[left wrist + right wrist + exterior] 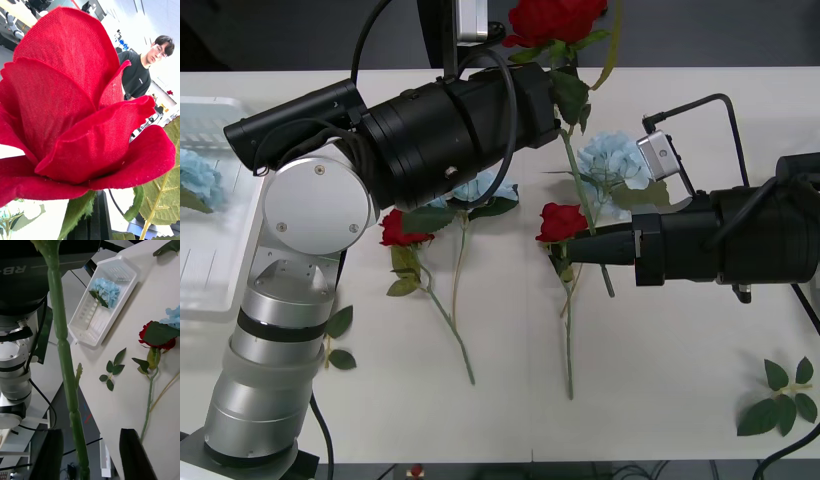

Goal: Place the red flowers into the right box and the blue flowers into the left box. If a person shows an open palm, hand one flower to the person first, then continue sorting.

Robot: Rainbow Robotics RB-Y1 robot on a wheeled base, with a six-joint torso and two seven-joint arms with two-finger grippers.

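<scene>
My left gripper (pixel 98 221) is shut on the stem just under a red flower (pixel 552 18), held high above the table's far side. Its long stem (pixel 580 180) hangs down between the fingers of my open right gripper (pixel 576 248), whose black fingers (pixel 137 453) stand on either side of it and are closing. Two more red flowers (pixel 398 230) (pixel 561 221) and two blue flowers (pixel 610 160) (pixel 480 188) lie on the table. The left box (pixel 210 290) holds one blue flower (pixel 195 178). The right box is out of view. A person (pixel 135 77) stands far behind; the open palm is out of view.
Loose green leaf sprigs lie at the front right (pixel 782 400) and beside my left arm's base (pixel 335 340). My left arm's bulky body (pixel 430 130) reaches across the middle of the table. Bare table lies along the front edge.
</scene>
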